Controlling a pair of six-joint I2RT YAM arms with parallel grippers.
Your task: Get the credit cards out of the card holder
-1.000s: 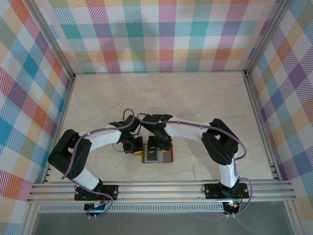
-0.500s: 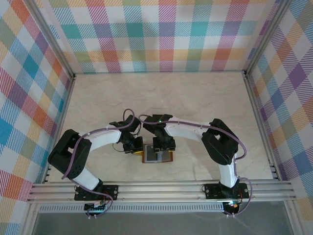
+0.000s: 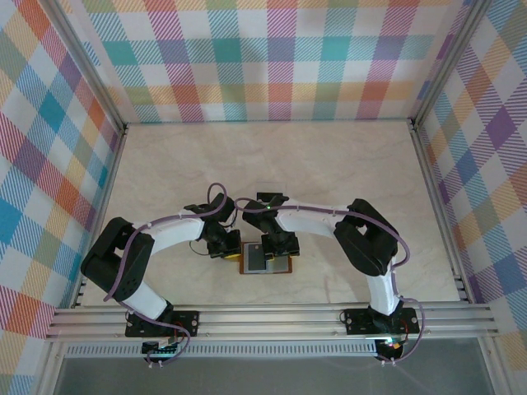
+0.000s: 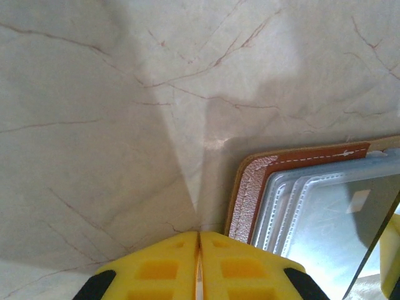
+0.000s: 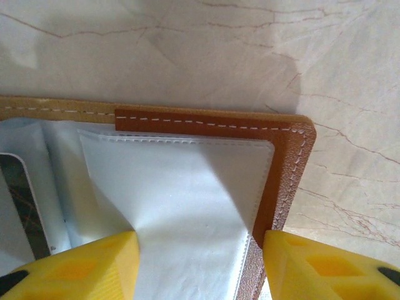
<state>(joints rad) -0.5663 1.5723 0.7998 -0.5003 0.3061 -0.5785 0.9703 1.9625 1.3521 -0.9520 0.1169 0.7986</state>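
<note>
**Open wallet between two grippers**

From above, we see the tan-brown leather folding card holder (image 3: 280, 267) lying open on the pale marble-patterned table (image 3: 329, 164), near the middle of its near edge. The left gripper (image 3: 229, 247) sits just beside the card holder's left edge, and the right gripper (image 3: 276, 245) is over it.

At the left wrist, we find the yellow fingers (image 4: 162, 275) pressed together beside the card holder's brown corner (image 4: 250, 187).

At the right wrist, the fingers (image 5: 75, 262) stand apart, straddling a white pocket (image 5: 187, 194). A dark-striped credit card (image 5: 19, 200) shows at the left.
</note>
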